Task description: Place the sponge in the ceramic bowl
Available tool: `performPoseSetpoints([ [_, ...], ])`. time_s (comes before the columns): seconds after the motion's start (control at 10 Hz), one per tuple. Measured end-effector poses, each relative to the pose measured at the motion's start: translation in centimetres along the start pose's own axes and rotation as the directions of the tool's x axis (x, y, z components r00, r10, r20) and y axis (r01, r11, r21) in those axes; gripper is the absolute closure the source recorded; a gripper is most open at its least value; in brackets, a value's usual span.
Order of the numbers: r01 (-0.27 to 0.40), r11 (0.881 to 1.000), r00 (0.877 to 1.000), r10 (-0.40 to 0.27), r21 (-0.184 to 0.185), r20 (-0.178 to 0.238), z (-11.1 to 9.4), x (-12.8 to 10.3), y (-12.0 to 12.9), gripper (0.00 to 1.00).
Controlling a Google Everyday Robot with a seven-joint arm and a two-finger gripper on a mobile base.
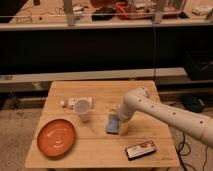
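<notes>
The sponge (112, 124) lies flat on the wooden table (100, 154), outside the ceramic bowl (56, 137). The gripper (120, 126) is down against its right side, presumably to take it; whether it has hold I cannot tell. The bowl sits well left of the gripper, a translucent cup (83, 110) between them. A black-and-red box (140, 149) lies nearer me. Cluttered dark benches stand behind.
</notes>
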Motion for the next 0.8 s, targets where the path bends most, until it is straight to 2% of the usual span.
performPoseSetpoints([
  [0.8,0.008,1.0,1.0,-0.007,-0.016,0.029,1.4,-0.3,0.1,0.2],
])
